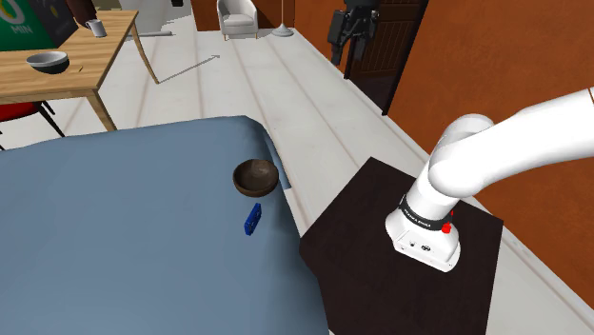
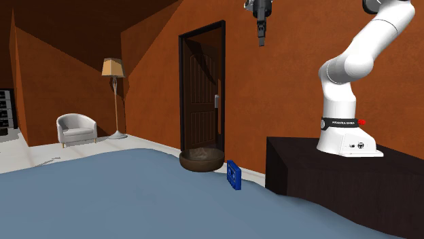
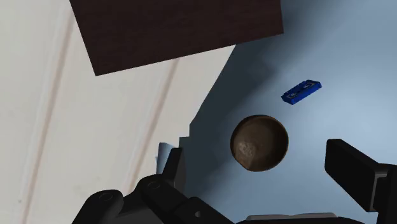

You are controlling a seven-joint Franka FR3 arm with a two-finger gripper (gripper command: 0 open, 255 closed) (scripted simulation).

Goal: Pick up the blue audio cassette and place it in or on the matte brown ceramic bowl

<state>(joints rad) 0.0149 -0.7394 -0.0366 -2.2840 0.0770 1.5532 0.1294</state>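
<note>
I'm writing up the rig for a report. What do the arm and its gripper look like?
The arm is white, built of rounded tubular links. A black band with white lettering rings it above the base, beside a small red mark. The gripper is all black, with two fingers.

Orange walls (image 2: 285, 81), dark door (image 2: 202, 102), white armchair (image 2: 75, 127) — pale floor (image 1: 314, 95).

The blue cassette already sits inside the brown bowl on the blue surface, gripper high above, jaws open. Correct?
No. The blue cassette is not inside the brown bowl; it rests on the blue surface beside the bowl, apart from it, as the shoulder view shows. The gripper is high above, jaws open.
</note>
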